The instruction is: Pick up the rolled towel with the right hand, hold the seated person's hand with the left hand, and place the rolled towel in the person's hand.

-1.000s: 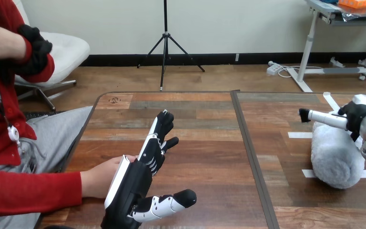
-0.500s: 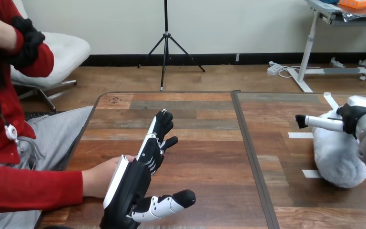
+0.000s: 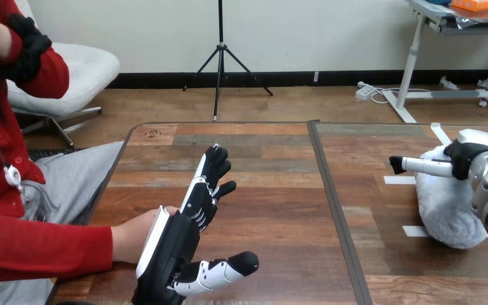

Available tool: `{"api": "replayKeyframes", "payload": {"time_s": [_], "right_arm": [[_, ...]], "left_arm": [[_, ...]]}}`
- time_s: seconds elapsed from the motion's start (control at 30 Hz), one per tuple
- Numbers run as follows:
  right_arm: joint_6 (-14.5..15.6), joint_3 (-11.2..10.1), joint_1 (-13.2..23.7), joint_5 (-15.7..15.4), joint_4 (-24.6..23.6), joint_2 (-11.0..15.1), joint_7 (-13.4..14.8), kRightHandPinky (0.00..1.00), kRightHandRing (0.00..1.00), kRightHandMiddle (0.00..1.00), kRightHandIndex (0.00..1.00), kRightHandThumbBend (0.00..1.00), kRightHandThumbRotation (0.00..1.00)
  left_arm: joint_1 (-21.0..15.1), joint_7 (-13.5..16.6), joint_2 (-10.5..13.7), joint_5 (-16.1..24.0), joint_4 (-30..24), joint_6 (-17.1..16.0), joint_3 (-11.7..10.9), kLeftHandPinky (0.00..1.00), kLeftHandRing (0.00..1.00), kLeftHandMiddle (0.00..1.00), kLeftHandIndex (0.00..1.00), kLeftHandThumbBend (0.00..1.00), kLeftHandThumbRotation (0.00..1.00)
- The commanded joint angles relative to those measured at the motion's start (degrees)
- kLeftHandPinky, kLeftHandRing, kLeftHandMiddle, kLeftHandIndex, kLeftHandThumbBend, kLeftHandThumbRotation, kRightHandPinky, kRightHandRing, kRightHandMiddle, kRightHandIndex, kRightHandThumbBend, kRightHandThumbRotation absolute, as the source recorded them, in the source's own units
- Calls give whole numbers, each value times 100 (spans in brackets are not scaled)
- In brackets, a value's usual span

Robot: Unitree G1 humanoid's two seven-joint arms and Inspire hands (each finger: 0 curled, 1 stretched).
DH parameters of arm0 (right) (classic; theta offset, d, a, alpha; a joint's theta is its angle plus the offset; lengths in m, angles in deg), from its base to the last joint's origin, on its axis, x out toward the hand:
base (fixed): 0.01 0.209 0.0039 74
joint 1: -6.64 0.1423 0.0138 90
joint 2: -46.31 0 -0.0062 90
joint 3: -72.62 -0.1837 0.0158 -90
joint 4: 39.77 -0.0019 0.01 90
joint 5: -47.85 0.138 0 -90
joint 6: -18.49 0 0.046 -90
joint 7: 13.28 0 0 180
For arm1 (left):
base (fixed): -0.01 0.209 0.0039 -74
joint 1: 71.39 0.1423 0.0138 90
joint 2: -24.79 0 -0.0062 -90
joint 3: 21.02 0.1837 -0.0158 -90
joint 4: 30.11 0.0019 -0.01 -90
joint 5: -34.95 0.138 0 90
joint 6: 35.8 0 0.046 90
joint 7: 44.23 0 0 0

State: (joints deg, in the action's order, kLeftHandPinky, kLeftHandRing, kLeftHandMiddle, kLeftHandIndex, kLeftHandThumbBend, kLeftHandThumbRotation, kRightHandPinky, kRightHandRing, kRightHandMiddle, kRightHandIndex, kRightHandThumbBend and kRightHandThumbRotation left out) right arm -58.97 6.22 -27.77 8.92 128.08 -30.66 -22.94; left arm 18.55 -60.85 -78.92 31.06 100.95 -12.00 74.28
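Logged nearest, at the front edge of the bench [image 3: 260,210], the left hand [image 3: 178,244]: stood on edge, wide open, fingers [image 3: 213,170] straight and aimed up the boards, thumb [image 3: 225,271] spread to the right, gripping nothing. Found the person's hand [image 3: 130,235] close against its white back shell, on the outer side. Could not tell touching from just beside. Saw nothing curled round that hand, so judged the hold not yet made. Judged the open pose a readiness to take or cradle it.

Entered farther off, toward the right end, the rolled towel [image 3: 445,213]: pale grey, lying on the bench among white tape marks [image 3: 399,180], well apart from the person's hand. Recorded the right hand [image 3: 471,160] over the towel's far upper part, touching or just above it. Could not tell whether closed on it. Judged the placement an approach for the pick-up, with the towel apparently not yet lifted.
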Motion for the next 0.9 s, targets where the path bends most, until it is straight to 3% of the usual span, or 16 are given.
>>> {"api": "replayKeyframes", "payload": {"time_s": [0.0, 0.23, 0.43, 0.6, 0.87], "right_arm": [[4, 18, -235, 59, 173, -351, -129, 29, 79, 93, 93, 95, 100], [54, -285, -251, 388, 126, -432, 278, 28, 73, 91, 95, 94, 98], [-32, -536, -307, 669, 88, -492, 696, 30, 69, 86, 95, 95, 85], [-65, -495, -313, 673, 77, -543, 732, 34, 68, 84, 95, 99, 81], [-270, -679, -371, 903, 23, -610, 822, 39, 69, 84, 93, 100, 73]], "left_arm": [[-162, 34, 16, -26, -153, -107, -71, 89, 97, 100, 100, 100, 59], [-166, 20, 7, -54, -152, -97, -52, 89, 97, 100, 100, 100, 58], [-169, 38, 2, -22, -145, -92, -56, 89, 96, 100, 100, 100, 59], [-186, 30, 5, -17, -121, -126, -51, 89, 96, 100, 100, 100, 58], [-186, -21, -12, -105, -145, -48, -13, 89, 97, 100, 100, 100, 57]]}}
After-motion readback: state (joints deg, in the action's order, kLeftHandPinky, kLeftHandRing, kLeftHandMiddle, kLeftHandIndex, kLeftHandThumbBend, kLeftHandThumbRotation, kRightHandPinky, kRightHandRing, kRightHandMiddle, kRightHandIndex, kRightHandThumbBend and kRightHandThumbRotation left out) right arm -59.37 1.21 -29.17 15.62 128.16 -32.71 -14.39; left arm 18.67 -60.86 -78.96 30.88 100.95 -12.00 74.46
